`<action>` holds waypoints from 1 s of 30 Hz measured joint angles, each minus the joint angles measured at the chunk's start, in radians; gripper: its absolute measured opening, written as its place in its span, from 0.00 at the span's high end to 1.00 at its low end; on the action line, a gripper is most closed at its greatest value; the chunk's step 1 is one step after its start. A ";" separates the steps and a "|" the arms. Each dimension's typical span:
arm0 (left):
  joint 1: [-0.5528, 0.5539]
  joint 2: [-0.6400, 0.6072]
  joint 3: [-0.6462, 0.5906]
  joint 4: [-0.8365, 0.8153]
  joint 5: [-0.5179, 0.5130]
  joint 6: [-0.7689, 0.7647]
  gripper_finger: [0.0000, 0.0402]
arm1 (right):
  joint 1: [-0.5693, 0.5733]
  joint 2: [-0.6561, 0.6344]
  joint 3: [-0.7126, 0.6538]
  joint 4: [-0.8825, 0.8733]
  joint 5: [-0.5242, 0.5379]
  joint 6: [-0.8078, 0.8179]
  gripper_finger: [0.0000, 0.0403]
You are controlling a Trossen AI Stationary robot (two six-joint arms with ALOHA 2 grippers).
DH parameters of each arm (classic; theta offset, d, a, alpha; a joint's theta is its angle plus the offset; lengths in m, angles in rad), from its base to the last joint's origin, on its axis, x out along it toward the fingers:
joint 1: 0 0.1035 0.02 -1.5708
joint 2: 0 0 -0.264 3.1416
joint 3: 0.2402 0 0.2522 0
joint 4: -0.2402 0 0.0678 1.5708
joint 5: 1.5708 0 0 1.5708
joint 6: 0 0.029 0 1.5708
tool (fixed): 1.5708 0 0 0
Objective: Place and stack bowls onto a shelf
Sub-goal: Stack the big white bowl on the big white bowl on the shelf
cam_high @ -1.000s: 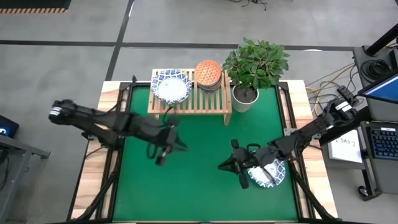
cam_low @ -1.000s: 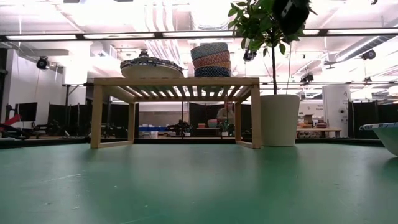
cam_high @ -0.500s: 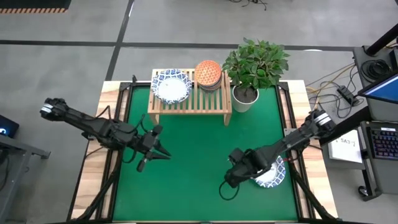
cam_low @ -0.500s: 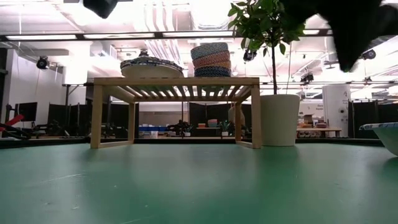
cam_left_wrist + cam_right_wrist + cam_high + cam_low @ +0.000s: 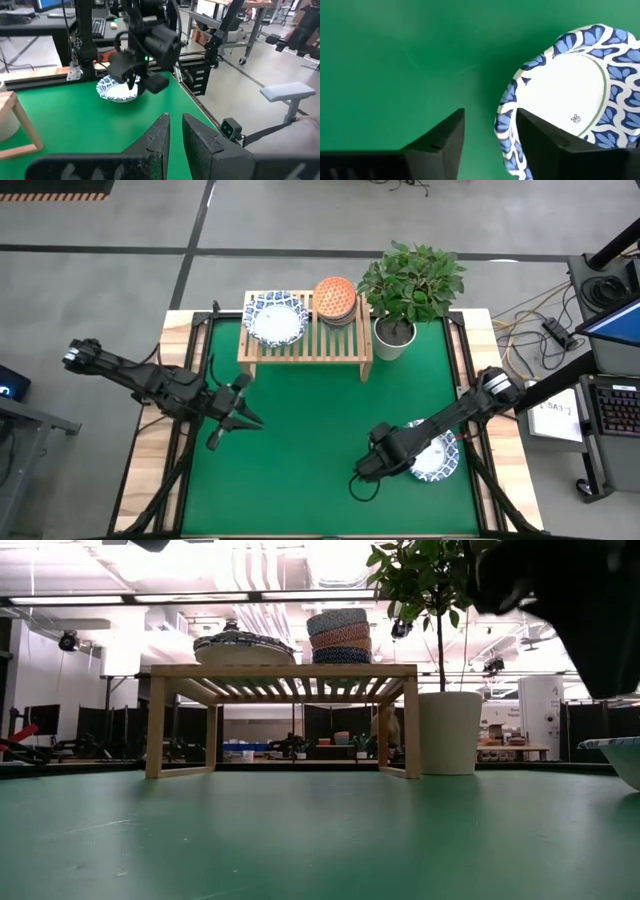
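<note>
The right gripper [image 5: 368, 470] is seen low over the green table [image 5: 310, 430], at the near right side. Its jaws are open, with one finger [image 5: 540, 137] over the rim of a white bowl with a blue pattern [image 5: 570, 107]. That bowl [image 5: 437, 457] is resting on the table and is not lifted.

The left gripper [image 5: 232, 420] is held above the left side of the table. Its jaws are nearly closed and nothing is held in them.

The wooden shelf [image 5: 335, 350] is placed at the far edge of the table. A stack of white and blue bowls [image 5: 276, 319] is set on its left part. A stack of small coloured bowls [image 5: 335, 298] is set beside it. A potted plant [image 5: 408, 290] is standing just to the right of the shelf.
</note>
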 joint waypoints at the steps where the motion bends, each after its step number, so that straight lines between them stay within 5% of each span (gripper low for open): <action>1: 0.000 -0.005 0.000 -0.001 0.000 0.009 0.92 | -0.001 0.004 -0.009 0.003 0.000 0.016 0.57; 12: 0.001 -0.045 0.000 -0.056 -0.002 0.044 0.92 | -0.002 0.024 -0.141 0.061 0.008 0.080 0.59; 20: 0.001 -0.052 0.000 -0.063 -0.002 0.044 0.92 | -0.004 0.024 -0.202 0.177 0.004 0.087 0.88; 30: 0.001 -0.157 0.055 -0.201 -0.204 0.066 0.92 | -0.004 0.011 0.006 0.194 -0.003 -0.095 0.97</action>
